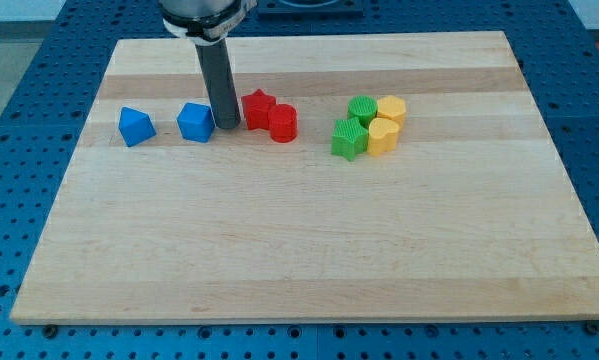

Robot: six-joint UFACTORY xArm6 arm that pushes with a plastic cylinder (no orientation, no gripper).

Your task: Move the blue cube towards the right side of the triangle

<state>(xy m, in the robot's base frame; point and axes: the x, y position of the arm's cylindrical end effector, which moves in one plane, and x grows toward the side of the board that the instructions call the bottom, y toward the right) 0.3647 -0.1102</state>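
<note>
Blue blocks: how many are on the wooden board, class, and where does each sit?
2. The blue triangle is farthest toward the view's left; the blue cube sits to its right, just left of my tip. None seems hidden.

No readable txt, labels or nos. anywhere.

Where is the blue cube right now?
The blue cube sits in the upper left part of the wooden board, right of the blue triangle, with my tip close against its right side.
</note>
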